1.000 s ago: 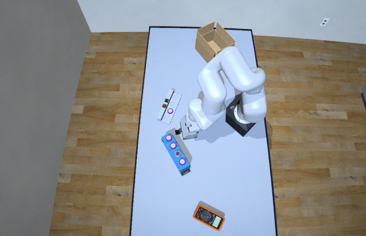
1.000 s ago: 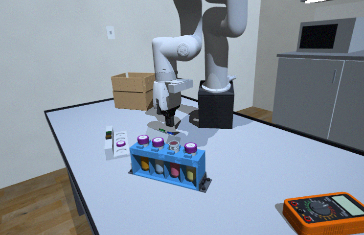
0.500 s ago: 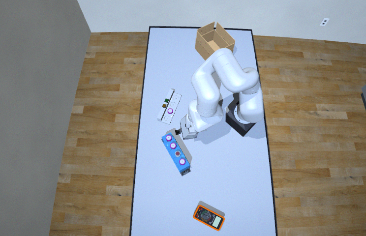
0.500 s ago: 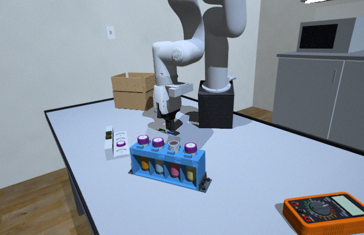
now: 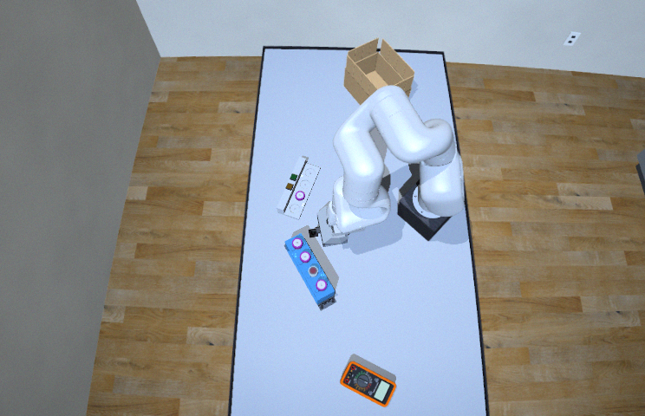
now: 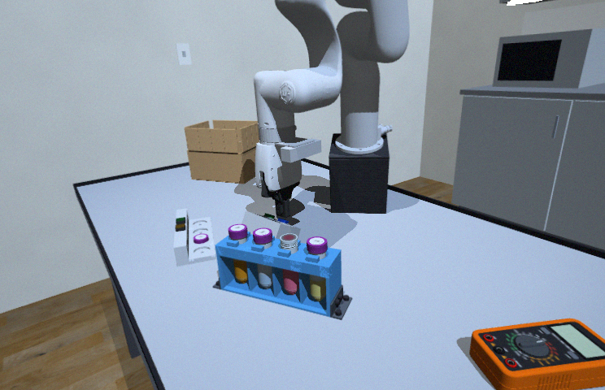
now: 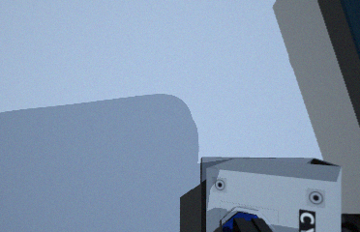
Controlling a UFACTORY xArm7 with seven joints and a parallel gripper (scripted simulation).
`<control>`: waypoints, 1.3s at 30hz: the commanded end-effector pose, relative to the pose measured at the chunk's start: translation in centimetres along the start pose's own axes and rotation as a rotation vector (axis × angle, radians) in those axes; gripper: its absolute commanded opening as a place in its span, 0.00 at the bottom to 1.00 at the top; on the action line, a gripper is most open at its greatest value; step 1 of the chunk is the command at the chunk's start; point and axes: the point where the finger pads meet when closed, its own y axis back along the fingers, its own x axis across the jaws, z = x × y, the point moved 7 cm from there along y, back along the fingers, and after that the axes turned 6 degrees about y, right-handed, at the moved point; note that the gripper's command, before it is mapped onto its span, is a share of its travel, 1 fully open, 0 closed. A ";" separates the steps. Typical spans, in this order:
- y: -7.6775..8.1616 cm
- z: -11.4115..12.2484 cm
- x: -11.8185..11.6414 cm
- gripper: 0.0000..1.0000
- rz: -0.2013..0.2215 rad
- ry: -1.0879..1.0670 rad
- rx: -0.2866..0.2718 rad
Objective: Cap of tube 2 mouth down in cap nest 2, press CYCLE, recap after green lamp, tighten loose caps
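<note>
The blue tube rack holds several tubes. Three carry purple caps; tube 2 stands open and shows in the top view. Its purple cap lies in a nest of the white cap tray. The tray's green lamp and amber lamp both look dim. My gripper is shut and empty, pointing straight down, with its tips on the blue CYCLE key of the grey key housing. The green READY key is just beside it. In the top view the arm's wrist covers the housing.
A cardboard box stands at the far end of the table. An orange multimeter lies near the front edge. The arm's black base block is behind the housing. The rack's end is close to the housing.
</note>
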 end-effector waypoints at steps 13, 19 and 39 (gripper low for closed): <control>-0.5 0.0 0.0 0.00 0.009 0.000 -0.002; -0.7 0.0 0.0 0.00 0.009 0.000 -0.002; -1.0 0.0 0.0 0.00 0.009 0.000 -0.002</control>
